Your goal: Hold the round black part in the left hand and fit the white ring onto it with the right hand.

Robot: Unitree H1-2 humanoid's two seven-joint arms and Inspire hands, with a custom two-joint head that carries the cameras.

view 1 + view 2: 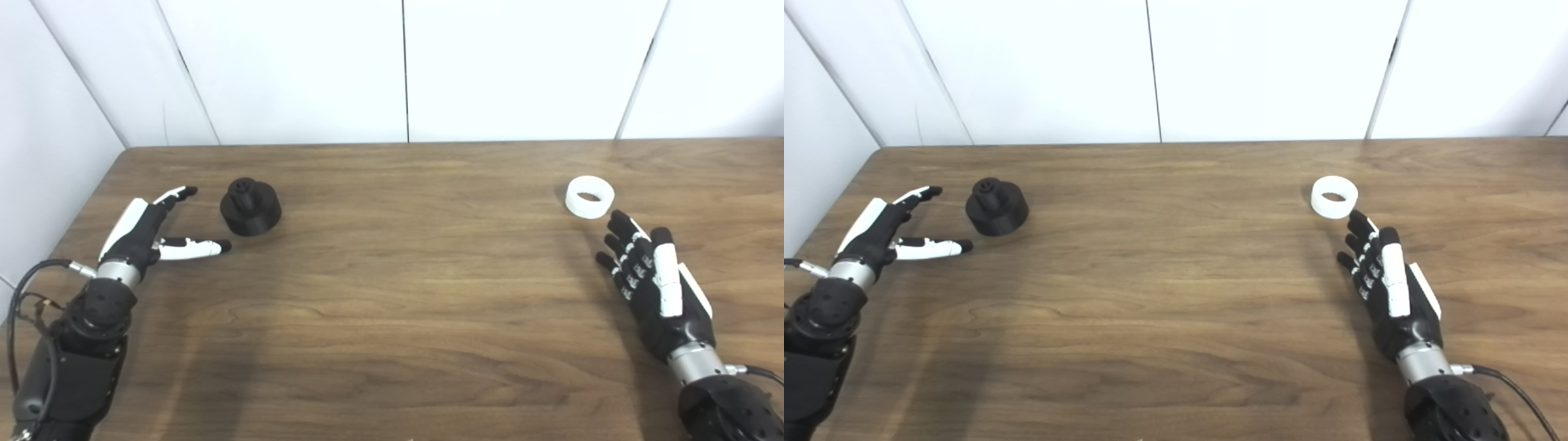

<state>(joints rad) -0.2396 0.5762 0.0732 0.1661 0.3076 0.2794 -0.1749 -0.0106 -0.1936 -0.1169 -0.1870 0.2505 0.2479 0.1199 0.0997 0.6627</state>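
Wooden table (392, 306); left hand (147, 233) spread beside black part (250, 207); right hand (652, 278) spread, empty, near white ring (589, 196).

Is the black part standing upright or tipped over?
Upright. The round black part sits flat on the table, its narrower hub pointing up.

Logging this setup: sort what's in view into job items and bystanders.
For the job:
- round black plastic part with a raised hub
- white plastic ring
- left hand, open beside the part
- right hand, open near the ring

Not part of it:
- brown wooden table
- white wall panels
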